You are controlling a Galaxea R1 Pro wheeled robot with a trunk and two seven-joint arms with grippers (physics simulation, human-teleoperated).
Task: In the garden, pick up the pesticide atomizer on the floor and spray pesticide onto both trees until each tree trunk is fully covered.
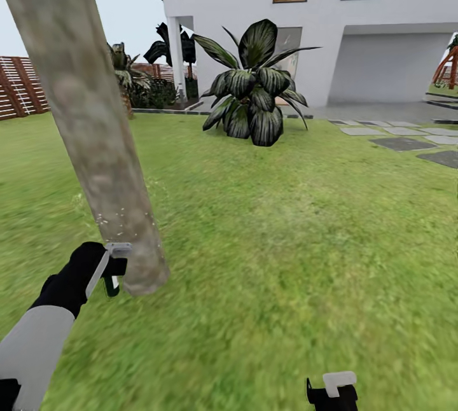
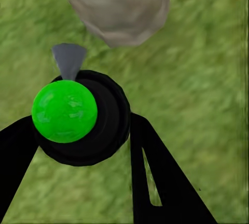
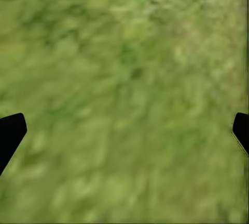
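A thick mottled grey-brown tree trunk [image 1: 95, 144] leans across the left of the head view and stands in the lawn. My left gripper [image 1: 114, 268] is low beside the trunk's base, shut on the pesticide atomizer [image 1: 112, 284]. Tiny white specks dot the bark just above it. In the left wrist view the atomizer [image 2: 83, 120] shows end-on as a dark round body with a bright green patch. It sits between my black fingers [image 2: 155, 177], its grey nozzle pointing at the trunk [image 2: 119, 5]. My right gripper [image 1: 331, 392] [image 3: 124, 130] hangs open over grass.
A large dark broad-leafed plant [image 1: 254, 86] grows on the lawn ahead, in front of a white house [image 1: 318, 16]. Grey stepping stones [image 1: 401, 140] lie at the right. A reddish slatted fence [image 1: 19, 86] bounds the far left. Open grass spreads to the right of the trunk.
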